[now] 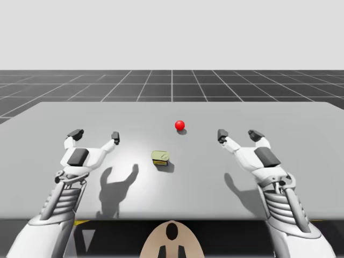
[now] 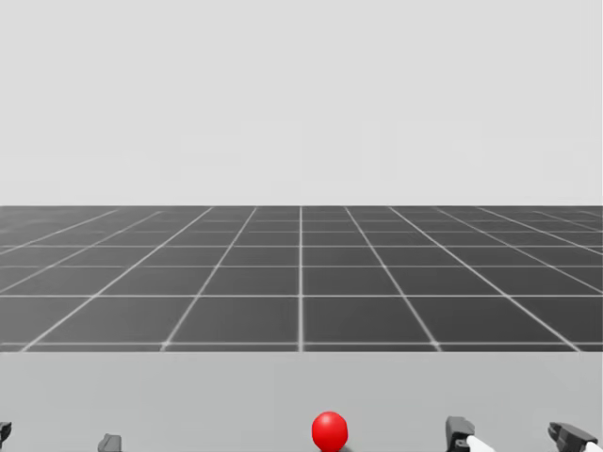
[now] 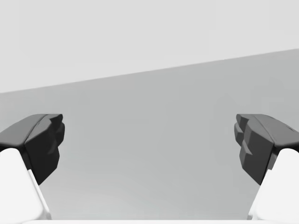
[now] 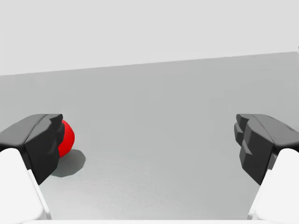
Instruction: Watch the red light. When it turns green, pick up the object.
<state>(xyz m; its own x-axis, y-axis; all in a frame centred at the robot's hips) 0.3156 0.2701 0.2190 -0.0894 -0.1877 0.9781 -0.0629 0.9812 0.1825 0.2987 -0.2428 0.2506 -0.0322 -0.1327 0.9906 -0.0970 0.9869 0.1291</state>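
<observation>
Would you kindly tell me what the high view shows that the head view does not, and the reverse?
High view alone: the small olive can lying on the table nearer me than the red light, and both arms, left end effector and right end effector open, one either side of the can. Head view alone: a lower look across the dark grid floor beyond the table. Shared: the light, lit red, the table, and the dark fingertips.
</observation>
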